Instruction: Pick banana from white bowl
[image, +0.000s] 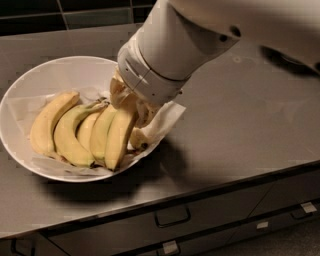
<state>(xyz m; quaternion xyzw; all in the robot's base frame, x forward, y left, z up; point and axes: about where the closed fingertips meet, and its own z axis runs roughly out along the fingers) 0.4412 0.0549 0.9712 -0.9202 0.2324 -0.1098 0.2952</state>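
Note:
The wide, shallow white bowl lined with crinkled white paper sits at the left of the counter. It holds a bunch of several yellow bananas lying side by side. My gripper reaches down from the upper right into the bowl's right side. Its beige fingers are closed on the upper end of a banana, which still rests among the others. Some bananas' stem ends show just left of the gripper.
The bowl stands on a dark grey counter, whose front edge runs close below the bowl. Drawers with handles lie under the counter. A dark tiled wall runs along the back.

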